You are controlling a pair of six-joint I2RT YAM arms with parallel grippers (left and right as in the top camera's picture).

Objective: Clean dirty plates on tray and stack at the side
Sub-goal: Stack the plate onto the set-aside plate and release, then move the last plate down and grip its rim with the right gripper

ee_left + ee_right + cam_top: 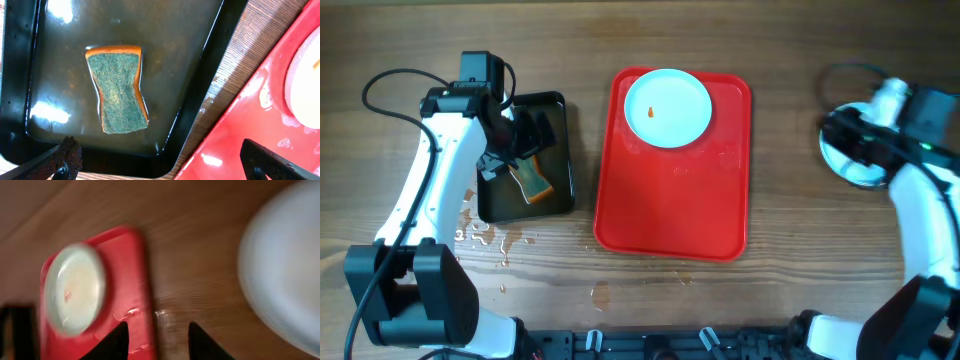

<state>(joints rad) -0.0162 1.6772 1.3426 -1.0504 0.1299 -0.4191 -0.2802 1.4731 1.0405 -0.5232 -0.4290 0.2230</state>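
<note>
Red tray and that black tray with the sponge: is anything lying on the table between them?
Nothing. Only a bare strip of wooden table separates the black tray and the red tray, clearest in the left wrist view.

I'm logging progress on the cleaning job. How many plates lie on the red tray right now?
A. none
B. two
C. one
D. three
C: a single plate, with an orange smear near its centre, lies at the far end of the tray; the overhead view shows no other plate on the tray.
</note>
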